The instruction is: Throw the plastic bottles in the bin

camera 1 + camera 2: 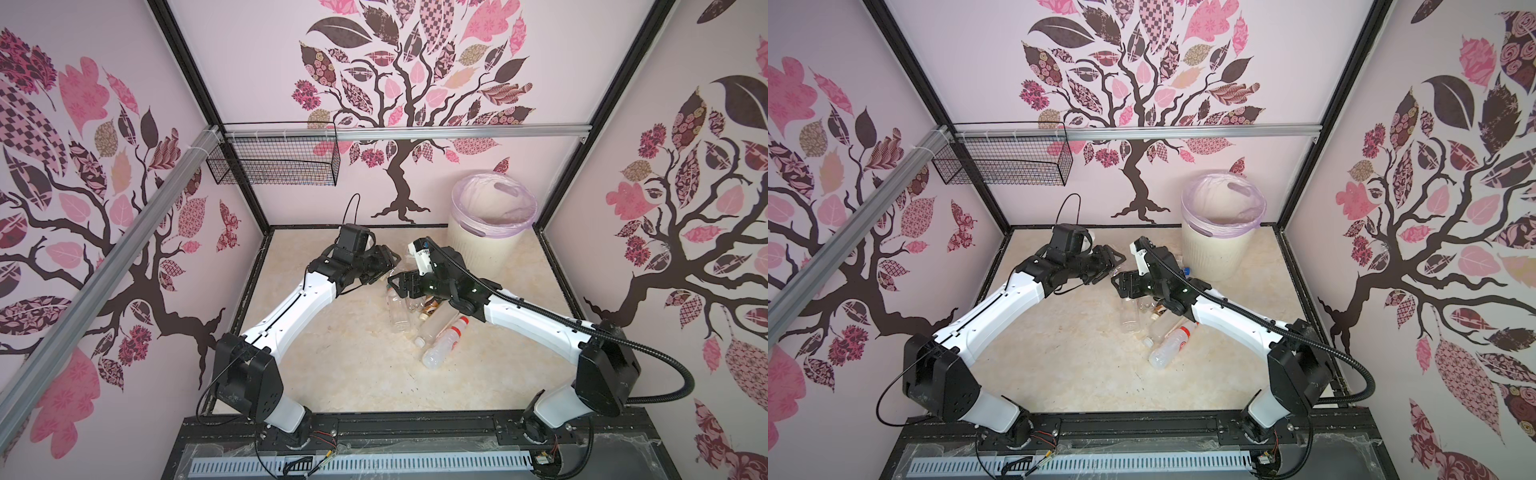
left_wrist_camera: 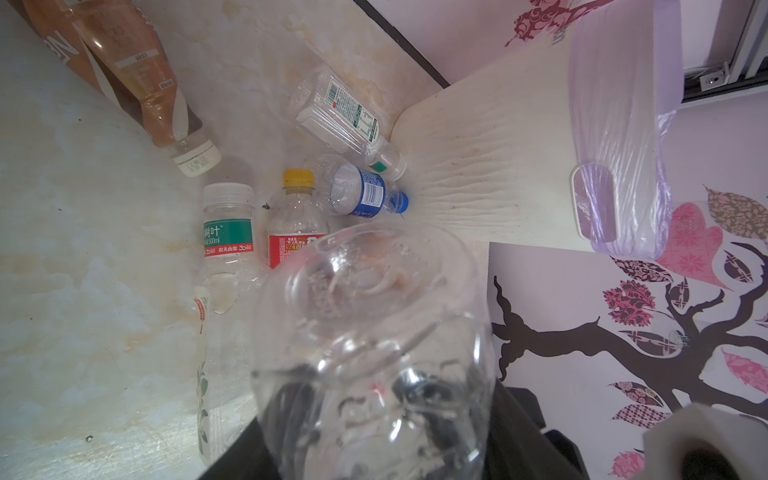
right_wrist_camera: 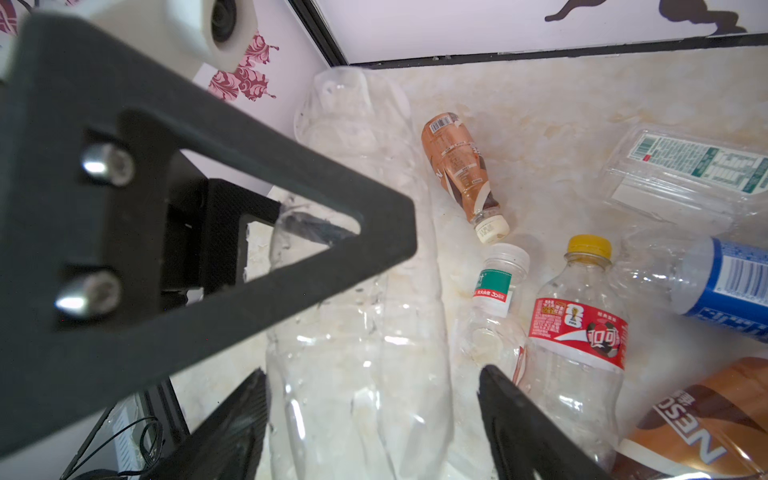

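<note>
**Held item:** large clear crumpled plastic bottle (image 3: pixel 357 332), above the middle-back of the beige marble-patterned table (image 1: pixel 332 353). It is grasped by the left hand (image 1: pixel 388 259). The right hand (image 3: pixel 372 372) is released, with its black fingers (image 3: pixel 511 415) set either side of the same bottle and a gap showing at one finger.

**Lying on the table, near the hands:**
- brown-labelled bottle with cream cap (image 3: pixel 457 166)
- clear bottle with green band and white cap (image 3: pixel 494 291)
- red-labelled bottle with yellow cap (image 3: pixel 577 332)
- blue-labelled bottle (image 3: pixel 727 286)
- flattened clear bottle with green-printed label (image 3: pixel 685 170)
- clear bottle with red cap (image 1: pixel 442 343)

**Receptacle:** round cream-white ribbed plastic bin (image 1: pixel 478 249) with a translucent lilac bag (image 1: pixel 494 195), upright at the table's back right.
</note>
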`<state>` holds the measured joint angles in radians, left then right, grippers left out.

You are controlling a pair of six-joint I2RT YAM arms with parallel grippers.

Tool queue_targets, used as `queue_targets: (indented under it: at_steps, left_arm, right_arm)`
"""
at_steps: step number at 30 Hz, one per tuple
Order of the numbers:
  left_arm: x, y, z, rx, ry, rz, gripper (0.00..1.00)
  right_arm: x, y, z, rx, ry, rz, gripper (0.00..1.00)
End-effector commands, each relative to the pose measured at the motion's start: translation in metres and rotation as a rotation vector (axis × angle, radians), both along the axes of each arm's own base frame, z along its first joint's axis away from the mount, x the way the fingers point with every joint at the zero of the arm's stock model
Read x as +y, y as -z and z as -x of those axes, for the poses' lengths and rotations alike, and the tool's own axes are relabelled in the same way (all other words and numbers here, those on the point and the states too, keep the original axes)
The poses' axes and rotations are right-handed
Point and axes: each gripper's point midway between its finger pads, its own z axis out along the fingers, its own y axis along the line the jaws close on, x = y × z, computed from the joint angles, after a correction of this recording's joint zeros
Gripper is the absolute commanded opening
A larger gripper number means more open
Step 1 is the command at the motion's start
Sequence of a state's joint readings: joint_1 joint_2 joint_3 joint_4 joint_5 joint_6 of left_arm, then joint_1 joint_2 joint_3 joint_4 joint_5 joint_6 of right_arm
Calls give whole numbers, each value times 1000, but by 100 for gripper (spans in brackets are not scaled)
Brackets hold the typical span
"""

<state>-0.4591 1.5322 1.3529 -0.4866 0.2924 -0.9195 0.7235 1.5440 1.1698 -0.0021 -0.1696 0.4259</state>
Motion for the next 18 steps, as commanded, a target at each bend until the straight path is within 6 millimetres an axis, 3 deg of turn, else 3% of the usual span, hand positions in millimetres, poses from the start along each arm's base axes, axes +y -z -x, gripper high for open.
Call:
queue_targets:
  at_steps: [1, 6, 18]
  left_arm:
    - [0, -8, 3, -25, -2, 20, 60]
    - [1, -8, 3, -24, -11, 21, 62]
    - [5, -8, 2, -26, -36, 9, 71]
  right_arm:
    - [6, -7, -7, -11, 6, -29, 75]
    - [5, -7, -7, -8, 12, -37, 64]
    - [-2, -1, 0, 7, 23, -46, 53]
